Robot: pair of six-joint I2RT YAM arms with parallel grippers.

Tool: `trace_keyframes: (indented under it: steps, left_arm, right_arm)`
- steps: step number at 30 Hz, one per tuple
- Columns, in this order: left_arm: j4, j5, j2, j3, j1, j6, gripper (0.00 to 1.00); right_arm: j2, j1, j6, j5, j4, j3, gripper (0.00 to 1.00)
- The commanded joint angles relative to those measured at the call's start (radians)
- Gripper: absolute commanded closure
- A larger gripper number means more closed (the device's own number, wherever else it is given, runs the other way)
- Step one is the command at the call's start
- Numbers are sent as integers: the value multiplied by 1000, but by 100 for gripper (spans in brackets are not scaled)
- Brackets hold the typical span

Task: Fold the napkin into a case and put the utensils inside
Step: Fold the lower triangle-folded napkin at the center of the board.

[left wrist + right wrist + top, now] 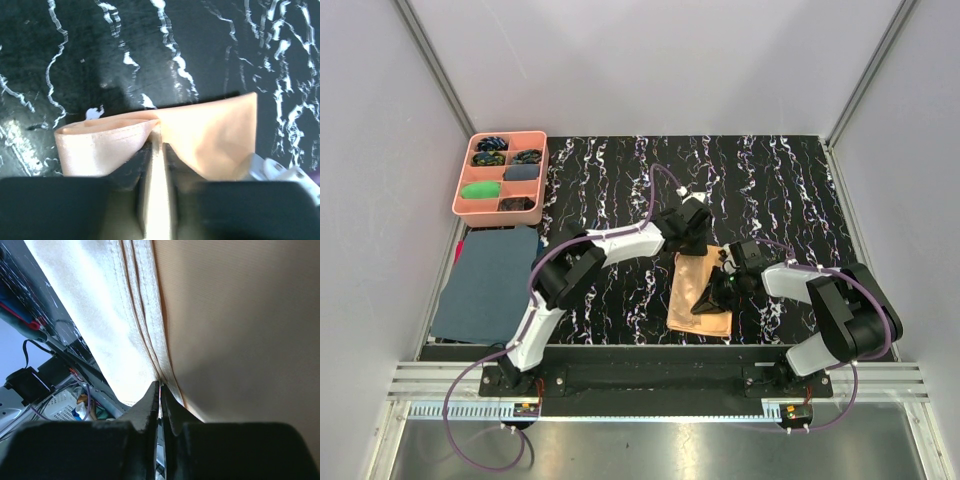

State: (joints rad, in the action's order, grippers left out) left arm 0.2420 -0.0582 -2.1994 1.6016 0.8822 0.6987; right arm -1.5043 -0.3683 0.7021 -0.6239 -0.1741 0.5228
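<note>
The peach-orange napkin (692, 292) lies folded into a narrow layered rectangle on the black marbled table, between the two arms. My left gripper (693, 243) is at its far end, slightly open on a fold of the fabric (210, 135); the fabric sits loosely between the fingertips. My right gripper (716, 291) is at the napkin's right side, shut on its stacked hemmed edges (150, 340), with the fabric (240, 330) lifted close to the camera. No dark blue utensils show in any view.
A pink compartment tray (463, 180) with small coloured bundles stands at the far left. A dark blue-grey cloth sheet (490, 282) lies in front of it. Grey walls enclose the table on three sides.
</note>
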Motion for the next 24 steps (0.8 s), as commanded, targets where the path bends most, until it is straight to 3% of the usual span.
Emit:
trace_keyframes:
  steps: [1,3,4,6,7,10,11,24]
  left_arm:
    - [8,113,85,37,-20,-33,67]
    - [5,132,131,9,-35,-56,62]
    - [8,150,165,5,-41,-62,65]
    - [14,146,213,-23,-61,-67,73]
    - [17,143,222,-32,-69,-70,83]
    - [16,155,233,-60,-109,-67,98]
    - [17,158,228,-61,-129,-61,99]
    - [57,196,78,24,-164,-24,100]
  right_arm:
    - [9,-3,8,56,-16,-21,91]
    - [9,-3,10,58,-15,-23,91]
    - [6,-3,10,58,-8,-23,91]
    - [9,-3,8,55,-10,-23,91]
    - [12,-3,8,53,-11,-24,92]
    - [19,-3,7,56,-10,-27,92]
    - [18,-3,5,53,-11,-29,92]
    - [16,-3,7,55,-10,-27,92]
